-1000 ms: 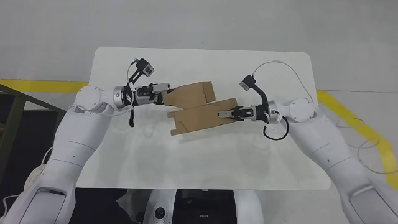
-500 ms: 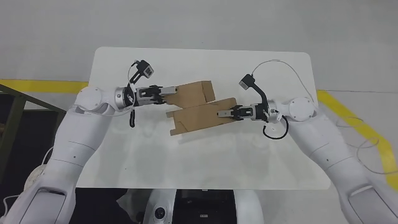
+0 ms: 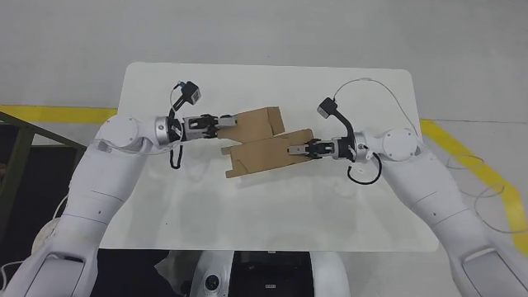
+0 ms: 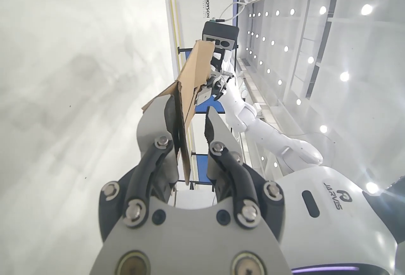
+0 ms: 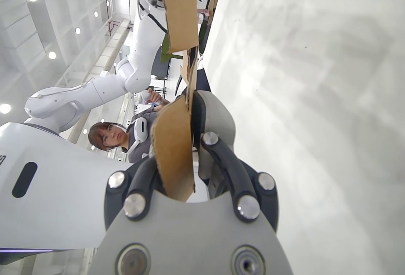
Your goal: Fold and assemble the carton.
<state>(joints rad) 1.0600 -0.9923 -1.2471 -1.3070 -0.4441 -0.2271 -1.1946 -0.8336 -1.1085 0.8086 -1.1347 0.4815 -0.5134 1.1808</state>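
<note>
Carton (image 3: pixel 260 144): brown corrugated cardbd, matt, paper-rough, ragged fluted edges. Table (image 3: pixel 346 206): white top, smooth, matt w/ faint grey smudges. Left gripper (image 4: pixel 186 113) & right gripper (image 5: pixel 190 105): fingers (image 4: pixel 152 124) grey matt metal, black rubbery pads (image 4: pixel 208 128) inside, black links, shiny screw heads; base plates same grey metal.

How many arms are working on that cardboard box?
2. The left end effector is closing around one end of the carton; the right end effector grips the opposite end.

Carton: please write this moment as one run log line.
carton not yet assembled, over table | left gripper closing around carton edge | right gripper shut on carton
</note>
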